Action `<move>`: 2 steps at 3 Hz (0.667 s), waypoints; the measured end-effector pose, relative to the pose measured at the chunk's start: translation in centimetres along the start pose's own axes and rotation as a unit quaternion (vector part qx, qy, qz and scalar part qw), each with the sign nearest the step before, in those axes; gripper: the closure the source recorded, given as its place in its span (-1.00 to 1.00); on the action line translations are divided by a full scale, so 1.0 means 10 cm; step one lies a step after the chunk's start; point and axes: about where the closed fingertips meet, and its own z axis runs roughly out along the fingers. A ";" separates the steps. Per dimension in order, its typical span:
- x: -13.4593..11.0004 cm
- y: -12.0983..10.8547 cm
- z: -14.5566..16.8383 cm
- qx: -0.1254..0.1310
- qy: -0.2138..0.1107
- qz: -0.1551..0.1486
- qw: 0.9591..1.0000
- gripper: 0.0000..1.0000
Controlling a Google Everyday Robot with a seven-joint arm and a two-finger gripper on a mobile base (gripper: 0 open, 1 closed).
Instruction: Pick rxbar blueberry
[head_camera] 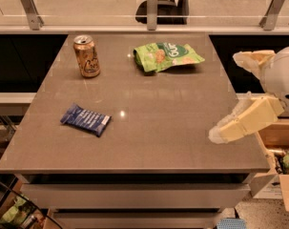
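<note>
Camera view: tool (227,97) hangs open at right edge of the desk (182,142), well apart from rxbar blueberry (85,119); reach probably not yet begun.

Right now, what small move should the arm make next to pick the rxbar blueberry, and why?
Probably swing the gripper left across the table toward the rxbar blueberry: it hangs open at the table's right edge, far from the bar, which lies flat near the front-left with nothing between them.
</note>
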 end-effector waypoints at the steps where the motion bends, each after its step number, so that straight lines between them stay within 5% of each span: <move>1: 0.00 0.00 0.00 0.000 0.000 0.000 1.000 -1.00; 2: -0.04 0.02 0.00 0.008 -0.010 -0.003 1.000 -1.00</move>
